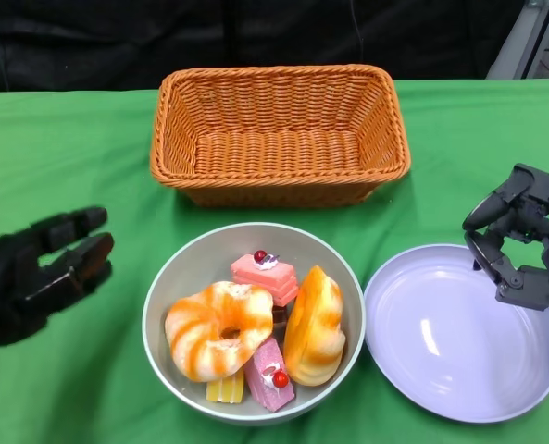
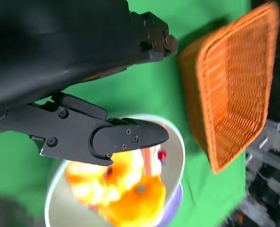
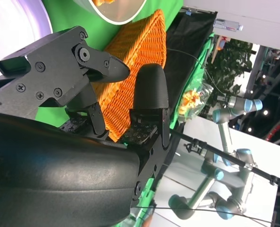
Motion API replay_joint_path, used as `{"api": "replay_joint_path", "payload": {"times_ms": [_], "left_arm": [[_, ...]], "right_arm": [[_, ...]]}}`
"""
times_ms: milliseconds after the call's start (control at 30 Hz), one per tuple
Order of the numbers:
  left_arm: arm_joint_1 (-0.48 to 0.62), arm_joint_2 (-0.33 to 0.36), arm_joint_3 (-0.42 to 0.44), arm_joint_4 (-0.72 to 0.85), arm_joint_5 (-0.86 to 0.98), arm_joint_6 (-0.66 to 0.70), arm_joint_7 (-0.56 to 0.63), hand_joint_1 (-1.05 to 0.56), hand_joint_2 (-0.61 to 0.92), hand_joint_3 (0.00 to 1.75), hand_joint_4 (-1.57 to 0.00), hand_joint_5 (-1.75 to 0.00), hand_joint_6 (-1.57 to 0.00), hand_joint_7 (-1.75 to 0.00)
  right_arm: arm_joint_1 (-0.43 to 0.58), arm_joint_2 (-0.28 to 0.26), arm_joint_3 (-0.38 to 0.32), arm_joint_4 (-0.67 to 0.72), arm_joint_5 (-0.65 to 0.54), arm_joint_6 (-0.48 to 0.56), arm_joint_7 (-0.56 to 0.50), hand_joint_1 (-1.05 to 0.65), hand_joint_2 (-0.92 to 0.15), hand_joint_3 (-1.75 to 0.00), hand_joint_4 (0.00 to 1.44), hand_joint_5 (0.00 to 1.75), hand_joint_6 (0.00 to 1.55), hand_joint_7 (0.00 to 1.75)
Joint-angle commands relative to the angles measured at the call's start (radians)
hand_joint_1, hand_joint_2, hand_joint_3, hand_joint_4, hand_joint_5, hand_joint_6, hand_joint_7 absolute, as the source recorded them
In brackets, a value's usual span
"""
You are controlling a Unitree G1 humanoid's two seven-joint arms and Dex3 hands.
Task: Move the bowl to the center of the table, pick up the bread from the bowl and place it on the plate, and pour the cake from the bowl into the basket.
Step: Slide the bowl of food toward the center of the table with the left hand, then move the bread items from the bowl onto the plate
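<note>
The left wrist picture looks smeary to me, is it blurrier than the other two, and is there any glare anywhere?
Left wrist view: yes, the basket and the bread in the bowl are smeared, while the left hand stays crisp. Head view: sharp, with soft white glare on the plate. Right wrist view: the right hand is sharp, the room behind bright and busy.

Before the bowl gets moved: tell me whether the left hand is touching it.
Apart. The head view shows green cloth between the left hand and the rim of the bowl; the fingers stop short of it.
</note>
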Motion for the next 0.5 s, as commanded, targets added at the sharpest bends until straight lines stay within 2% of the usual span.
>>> {"api": "replay_joint_path", "payload": {"times_ms": [33,100,200,267,333,400,433,467,500], "left_arm": [[0.016,0.031,-0.006,0.045,0.068,-0.155,0.005,-0.5,0.92,0.33,-0.38,-0.18,-0.32,-0.1],[0.021,0.019,0.004,0.076,0.101,-0.258,0.031,-0.48,0.92,0.33,-0.44,-0.19,-0.37,-0.09],[0.029,-0.016,0.02,0.147,0.155,-0.463,0.095,-0.42,0.92,0.23,-0.63,-0.21,-0.57,-0.1],[0.021,-0.049,0.032,0.232,0.178,-0.631,0.132,-0.28,0.92,0.19,-0.81,-0.22,-0.76,-0.12],[0.007,-0.067,0.035,0.312,0.197,-0.768,0.155,-0.2,0.92,0.2,-0.91,-0.25,-0.89,-0.15],[-0.009,-0.081,0.036,0.383,0.207,-0.879,0.166,-0.12,0.92,0.24,-1.02,-0.32,-1.03,-0.19],[-0.016,-0.085,0.035,0.411,0.21,-0.92,0.168,-0.1,0.92,0.25,-1.0,-0.45,-1.08,-0.19],[-0.022,-0.087,0.034,0.433,0.211,-0.95,0.169,-0.1,0.92,0.26,-0.93,-0.66,-1.12,-0.19],[-0.028,-0.089,0.033,0.455,0.211,-0.982,0.166,-0.1,0.92,0.26,-0.9,-0.74,-1.14,-0.19]], "right_arm": [[0.003,-0.028,-0.013,-0.013,0.021,0.011,0.017,-0.09,-0.56,-0.9,0.72,1.61,0.68,1.24],[0.006,-0.033,-0.015,-0.011,0.028,0.01,0.031,-0.09,-0.56,-0.91,0.72,1.59,0.69,1.22],[0.012,-0.046,-0.016,-0.02,0.03,0.012,0.049,-0.1,-0.56,-0.9,0.71,1.55,0.68,1.17],[0.017,-0.063,-0.012,-0.032,0.013,-0.004,0.058,-0.09,-0.55,-0.91,0.68,1.46,0.67,1.09],[0.02,-0.083,-0.009,-0.04,0.004,-0.026,0.079,-0.1,-0.54,-0.9,0.65,1.38,0.66,1.02],[0.029,-0.105,-0.003,-0.065,0.002,-0.035,0.106,-0.13,-0.59,-0.75,0.63,1.29,0.64,0.92],[0.036,-0.116,0.0,-0.088,-0.007,-0.033,0.111,-0.14,-0.63,-0.63,0.62,1.24,0.64,0.86],[0.042,-0.124,0.002,-0.104,-0.015,-0.029,0.112,-0.17,-0.71,-0.45,0.63,1.16,0.66,0.77],[0.054,-0.138,0.01,-0.152,-0.029,-0.014,0.116,-0.17,-0.75,-0.38,0.63,1.14,0.66,0.74]]}}
